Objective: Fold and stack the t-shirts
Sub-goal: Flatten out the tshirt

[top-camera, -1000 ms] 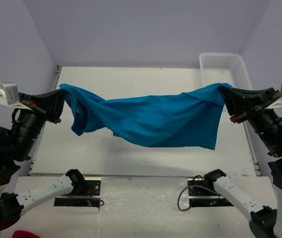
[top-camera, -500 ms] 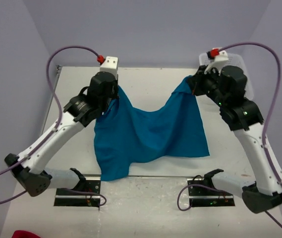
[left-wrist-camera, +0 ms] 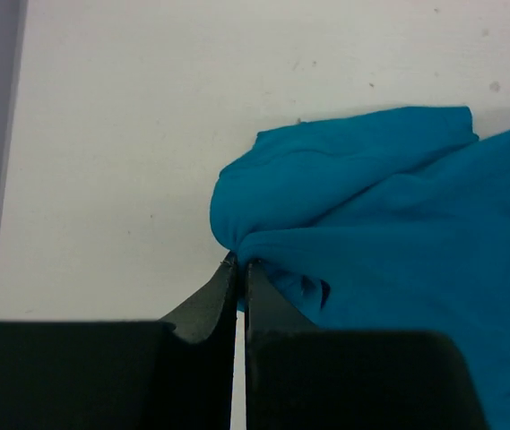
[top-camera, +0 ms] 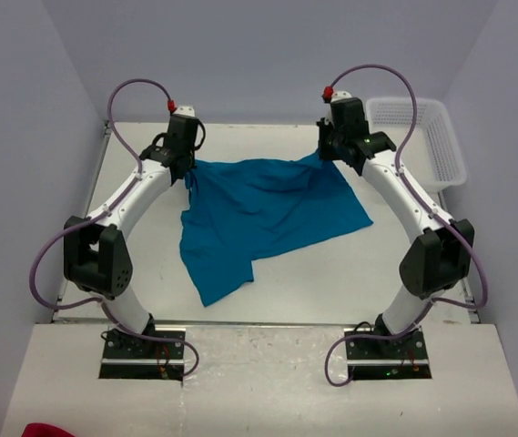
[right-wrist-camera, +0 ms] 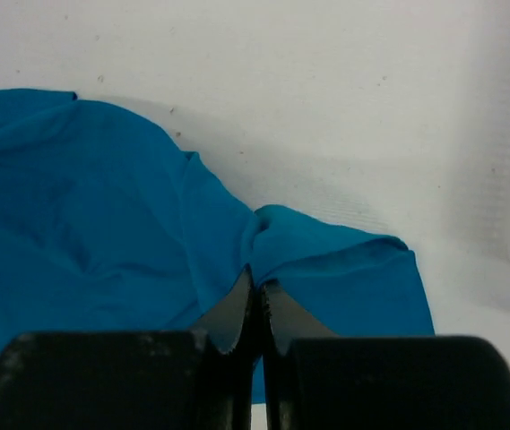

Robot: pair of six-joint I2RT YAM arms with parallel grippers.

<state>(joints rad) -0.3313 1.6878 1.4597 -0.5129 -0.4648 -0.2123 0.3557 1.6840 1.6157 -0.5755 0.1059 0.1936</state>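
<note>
One teal-blue t-shirt point(top-camera: 259, 209) lies wrinkled, only partly on the white table point(top-camera: 441, 273), spread from the far middle down toward the near left. My left gripper point(top-camera: 188, 168) is shut on the t-shirt's far left edge; the left wrist view shows the pinched fold point(left-wrist-camera: 263, 242) at the fingertips point(left-wrist-camera: 239, 269). My right gripper point(top-camera: 324, 150) is shut on the t-shirt's far right edge; in the right wrist view the cloth point(right-wrist-camera: 326, 251) bunches at the closed fingertips point(right-wrist-camera: 256, 282). Both grippers are above the table's far side.
A white plastic basket point(top-camera: 418, 137) stands at the far right corner of the table, close to the right arm. Purple cables loop above both arms. The purple walls close in the back and sides.
Both arms have swung from the sides to the far end of the table, carrying the shirt. It hung stretched in the air before and now lies only partly on the table, its far edge still held up.
</note>
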